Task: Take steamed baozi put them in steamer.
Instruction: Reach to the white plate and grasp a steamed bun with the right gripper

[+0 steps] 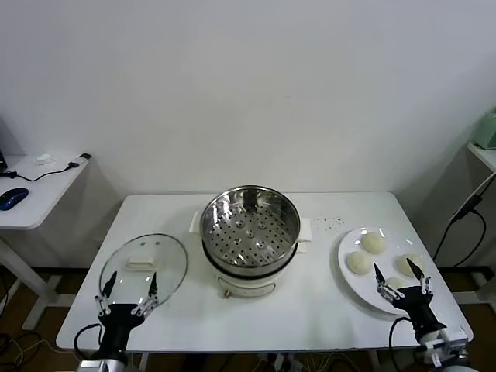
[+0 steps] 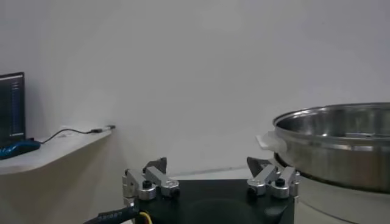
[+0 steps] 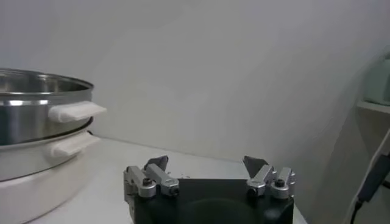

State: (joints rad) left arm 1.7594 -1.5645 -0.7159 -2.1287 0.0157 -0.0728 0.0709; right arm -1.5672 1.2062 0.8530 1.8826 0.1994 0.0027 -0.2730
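Observation:
The steamer [image 1: 250, 229], a shiny steel pot with a perforated tray and cream base, stands mid-table with nothing on its tray. It also shows in the left wrist view [image 2: 341, 143] and the right wrist view [image 3: 36, 115]. Several steamed baozi lie on a white plate [image 1: 360, 288] at the right, among them one at the far side [image 1: 373, 242] and one nearer [image 1: 358, 263]. My right gripper [image 1: 393, 269] stands open over the plate's near edge, holding nothing [image 3: 207, 163]. My left gripper [image 1: 132, 277] stands open at the front left, over the glass lid [image 1: 143, 267], and is empty [image 2: 207, 164].
A side desk [image 1: 35, 194] with a blue mouse [image 1: 14, 198] and a cable stands to the left of the table. A shelf [image 1: 484, 151] and a hanging cable [image 1: 465, 213] are at the right. A white wall is behind.

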